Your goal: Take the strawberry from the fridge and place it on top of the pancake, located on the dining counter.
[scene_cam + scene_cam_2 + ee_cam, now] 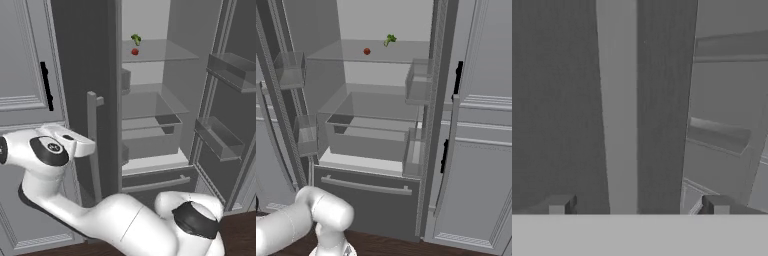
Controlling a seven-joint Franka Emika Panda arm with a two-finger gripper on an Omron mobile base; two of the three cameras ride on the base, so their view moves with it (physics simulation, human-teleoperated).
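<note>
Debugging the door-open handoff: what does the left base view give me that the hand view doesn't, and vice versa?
Left base view: the fridge interior, with the strawberry just below a green leafy vegetable on the upper glass shelf, and a clear drawer lower down.
Hand view: the gripper open, its fingertips spread to either side of the bar handle with a gap on each side, not pinching it.
Shared: that pale bar handle on the dark fridge door.
</note>
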